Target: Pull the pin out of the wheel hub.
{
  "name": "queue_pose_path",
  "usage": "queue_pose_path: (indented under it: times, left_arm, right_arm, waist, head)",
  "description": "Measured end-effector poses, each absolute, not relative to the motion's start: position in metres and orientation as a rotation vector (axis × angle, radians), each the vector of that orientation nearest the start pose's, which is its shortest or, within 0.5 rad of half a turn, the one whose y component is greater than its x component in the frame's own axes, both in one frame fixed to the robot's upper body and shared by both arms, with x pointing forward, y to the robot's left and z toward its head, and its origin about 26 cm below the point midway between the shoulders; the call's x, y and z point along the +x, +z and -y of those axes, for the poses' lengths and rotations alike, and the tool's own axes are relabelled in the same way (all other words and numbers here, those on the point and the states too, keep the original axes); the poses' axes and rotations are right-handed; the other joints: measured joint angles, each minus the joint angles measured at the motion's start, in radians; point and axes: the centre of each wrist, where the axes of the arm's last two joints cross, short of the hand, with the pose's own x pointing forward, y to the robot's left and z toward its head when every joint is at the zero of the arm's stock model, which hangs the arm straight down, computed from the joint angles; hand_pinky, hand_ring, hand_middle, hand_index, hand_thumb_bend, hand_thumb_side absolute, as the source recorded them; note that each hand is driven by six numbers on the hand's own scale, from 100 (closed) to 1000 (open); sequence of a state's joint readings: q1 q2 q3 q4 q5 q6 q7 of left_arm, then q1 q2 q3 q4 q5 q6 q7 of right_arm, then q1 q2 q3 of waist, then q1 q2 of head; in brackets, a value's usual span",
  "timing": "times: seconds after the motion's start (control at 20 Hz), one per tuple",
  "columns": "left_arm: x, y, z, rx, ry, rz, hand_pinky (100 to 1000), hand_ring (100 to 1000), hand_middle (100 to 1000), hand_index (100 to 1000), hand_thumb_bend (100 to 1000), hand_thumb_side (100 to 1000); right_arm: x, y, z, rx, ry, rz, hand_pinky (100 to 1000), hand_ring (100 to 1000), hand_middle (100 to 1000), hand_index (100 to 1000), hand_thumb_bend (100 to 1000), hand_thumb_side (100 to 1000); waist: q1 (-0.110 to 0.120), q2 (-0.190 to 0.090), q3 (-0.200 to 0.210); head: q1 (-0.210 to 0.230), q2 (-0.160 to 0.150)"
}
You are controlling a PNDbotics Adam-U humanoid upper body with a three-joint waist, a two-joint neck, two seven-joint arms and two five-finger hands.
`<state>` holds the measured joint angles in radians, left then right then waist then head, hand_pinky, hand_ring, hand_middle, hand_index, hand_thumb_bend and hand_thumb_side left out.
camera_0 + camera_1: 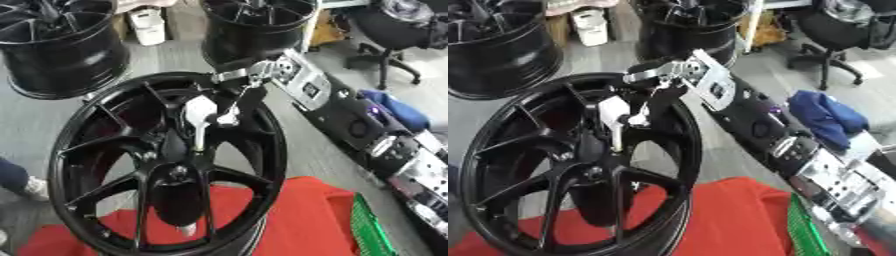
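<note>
Right hand [229, 95] sits at the top of the hub [166, 165], arm coming in from upper right. Its fingers [234, 117] curl down onto the pin [199, 120], a white piece w/ a broad head and a thin shaft pointing down toward the hub centre. Looks like a pinch on the head, thumb side hidden, so grip is a judgement.

Progress: pin seems partly out or just grasped. Shaft shows bare below the fingers, tip near a spoke [188, 150], can't tell if it's touching or seated in a hole. So reach and grasp look done; the pull clear of the hub is left, prob. a straight draw along the shaft, back toward the palm.

Left hand not in view.

Materials: hub is gloss black metal, thin forked spokes, deep rim, lying face-up. Pin matte white, prob. plastic, smooth. Arm black w/ silver brackets. Below the hand, under the hub, a red cloth [297, 220], soft, creased. Green ribbed crate [372, 232] off to the lower right of the hand. More black rims beyond the hand.
</note>
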<state>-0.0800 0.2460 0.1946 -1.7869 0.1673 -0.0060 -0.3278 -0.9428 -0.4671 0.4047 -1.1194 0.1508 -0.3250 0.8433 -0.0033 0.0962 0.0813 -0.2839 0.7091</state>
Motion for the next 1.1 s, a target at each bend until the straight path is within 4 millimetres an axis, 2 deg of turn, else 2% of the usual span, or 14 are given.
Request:
queue_pose_path:
  times: [0.4, 0.6, 0.75, 0.85, 0.95, 1.1]
  left_arm:
    - [0.286, 0.093, -0.334, -0.052, -0.289, 1.871, 576, 688, 636, 806, 435, 655]
    - [0.285, 0.091, -0.335, -0.05, -0.286, 1.864, 577, 688, 636, 806, 434, 656]
    - [0.284, 0.09, -0.337, -0.039, -0.279, 1.858, 578, 689, 636, 806, 433, 658]
    - [0.283, 0.091, -0.339, -0.024, -0.28, 1.855, 578, 689, 636, 806, 433, 657]
    - [0.283, 0.091, -0.341, -0.011, -0.275, 1.853, 578, 689, 636, 806, 433, 657]
    - [0.282, 0.091, -0.343, 0.003, -0.263, 1.854, 578, 689, 636, 805, 433, 657]
  right_arm:
    - [0.465, 0.25, 0.203, 0.013, 1.808, 1.707, 821, 853, 864, 473, 100, 200]
    - [0.461, 0.28, 0.22, -0.071, 1.764, 1.802, 826, 847, 854, 465, 100, 198]
    - [0.447, 0.301, 0.255, -0.161, 1.69, 1.873, 828, 843, 845, 462, 100, 201]
    - [0.434, 0.304, 0.292, -0.235, 1.591, 1.908, 826, 844, 843, 469, 100, 217]
    - [0.416, 0.296, 0.338, -0.322, 1.449, 1.927, 822, 846, 844, 470, 100, 251]
    - [0.384, 0.269, 0.403, -0.457, 1.212, 1.913, 816, 850, 849, 479, 100, 302]
  waist:
    - [-0.009, -0.003, -0.002]
    - [-0.026, -0.006, -0.019]
    - [-0.037, -0.009, -0.035]
    - [-0.044, -0.009, -0.047]
    - [-0.049, -0.009, -0.056]
    - [-0.05, -0.007, -0.068]
  head:
    - [-0.004, 0.001]
    - [0.003, 0.002]
    - [0.015, 0.005]
    - [0.022, 0.006]
    - [0.029, 0.006]
    - [0.04, 0.006]
